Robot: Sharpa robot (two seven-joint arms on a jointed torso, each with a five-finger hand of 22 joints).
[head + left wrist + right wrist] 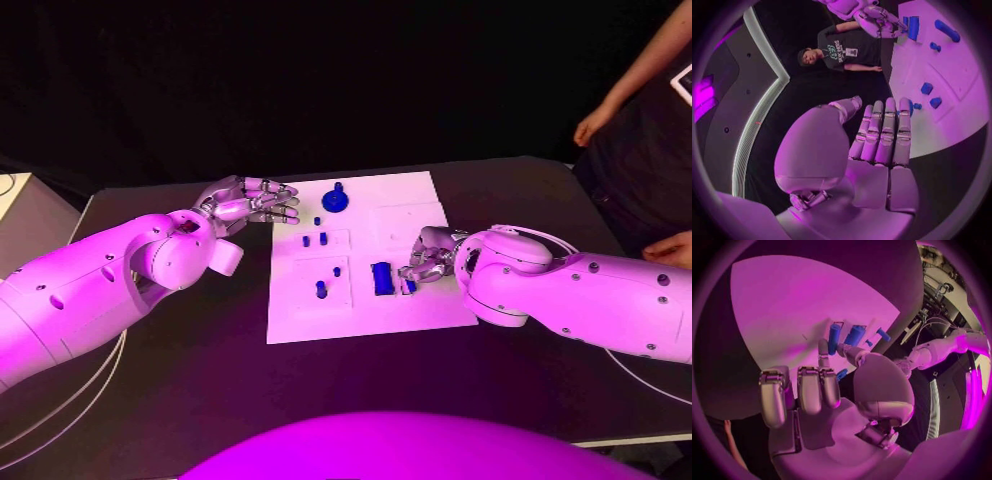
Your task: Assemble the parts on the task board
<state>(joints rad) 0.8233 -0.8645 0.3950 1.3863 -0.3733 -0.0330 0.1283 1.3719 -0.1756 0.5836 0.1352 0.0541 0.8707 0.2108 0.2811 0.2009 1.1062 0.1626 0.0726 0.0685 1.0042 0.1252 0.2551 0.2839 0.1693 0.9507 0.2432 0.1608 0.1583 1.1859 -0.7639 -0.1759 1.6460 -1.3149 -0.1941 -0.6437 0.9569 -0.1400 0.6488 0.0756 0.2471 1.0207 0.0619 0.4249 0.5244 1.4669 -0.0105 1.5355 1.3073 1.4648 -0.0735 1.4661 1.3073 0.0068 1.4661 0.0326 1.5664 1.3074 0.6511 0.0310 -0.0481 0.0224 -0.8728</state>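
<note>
Black table (173, 380), task board (361, 320), right hand (428, 255) pinching blue part (410, 285), left hand (248, 203) empty, spread

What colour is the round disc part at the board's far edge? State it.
Blue disc part, clearest in the head view.

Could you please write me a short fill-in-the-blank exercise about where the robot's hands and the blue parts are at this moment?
1. The small blue parts lie on the ____ task board.
2. The round blue part lies near the board's far edge, closer to the ____ hand.
3. The right hand rests beside the upright blue block, near the board's ____ edge.
4. The table under the board is ____.

Missing words: white; left; right; black
</note>
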